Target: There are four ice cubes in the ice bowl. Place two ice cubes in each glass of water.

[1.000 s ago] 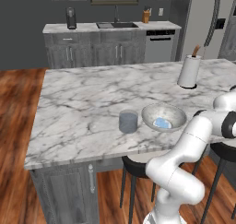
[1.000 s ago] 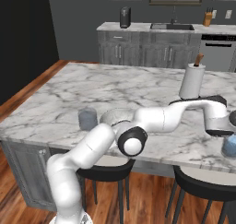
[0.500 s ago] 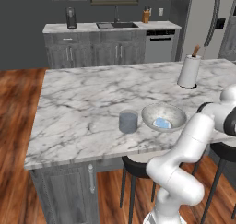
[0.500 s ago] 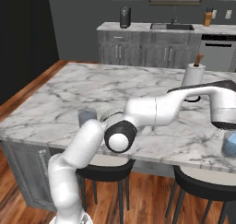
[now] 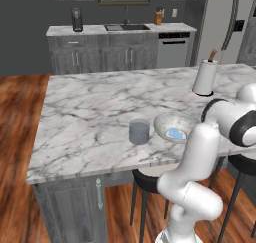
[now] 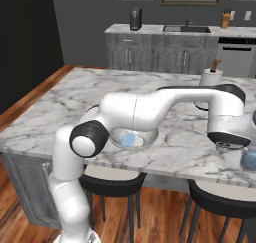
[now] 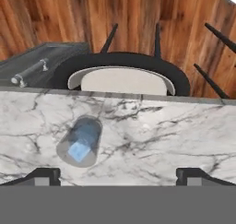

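Observation:
The pale ice bowl (image 5: 170,123) sits near the island's front edge with light blue ice cubes (image 5: 175,133) in it; I cannot tell how many. One glass of water (image 5: 139,131) stands just left of the bowl. A second glass (image 6: 248,159) stands at the counter's right front, under my hand. In the hand view this glass (image 7: 82,140) holds one ice cube (image 7: 79,151). My gripper (image 7: 118,178) hovers open above it, nothing between its fingertips (image 7: 44,176), the glass offset toward the left one.
A tall white cylinder with a brown tip (image 5: 205,77) stands at the back right of the island. Black stools (image 7: 122,78) sit under the front edge. My arm arches over the bowl (image 6: 134,138) in the right base view.
My arm has lifted and swung over the bowl, and the hand has shifted a little above the right-hand glass. The jaws stay open. Bowl and glasses have not moved.

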